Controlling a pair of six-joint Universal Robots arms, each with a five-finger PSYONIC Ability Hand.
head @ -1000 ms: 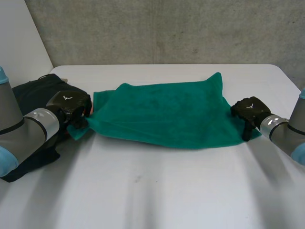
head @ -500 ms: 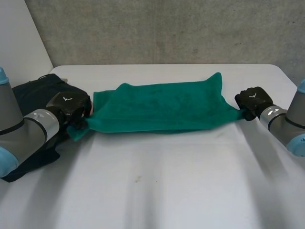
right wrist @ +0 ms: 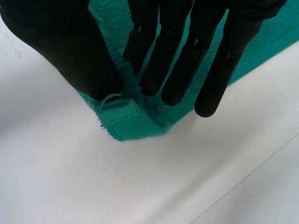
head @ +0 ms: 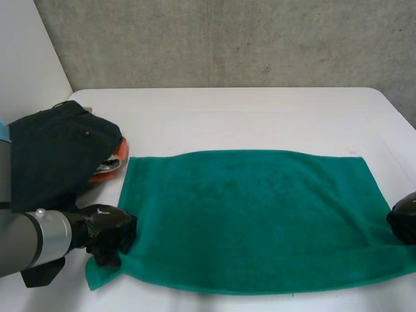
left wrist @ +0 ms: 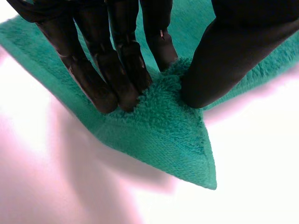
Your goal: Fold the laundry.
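Since a second ago both hands have pulled back toward the robot, and the green towel [head: 247, 218], which hung bunched between them farther up the table [head: 260, 117], now lies spread out flat as a wide rectangle.

The left hand [head: 110, 233] is on the near left corner. In its wrist view the fingers [left wrist: 107, 70] and thumb pinch a little ridge of the pile, with the corner tip poking out past them. The right hand [head: 404, 224] does the same at the near right corner, thumb on one side and fingers [right wrist: 177, 70] on the other, with cloth squeezed between them.

Looks to me like the laying-out step isn't done yet and lifting the whole towel over to the far end of the table comes next. My tip would be to keep both pinches firm and lift the corners together, carrying them evenly to the far end so the towel stays straight. If one side leads, it'll skew.

Towel is thick fuzzy terry with a flat stitched hem, soft and floppy, so it should drape and not slide much on the smooth white tabletop. Dark clothes [head: 58, 149] sit heaped beside its left end, with something orange [head: 117, 156] peeking out.
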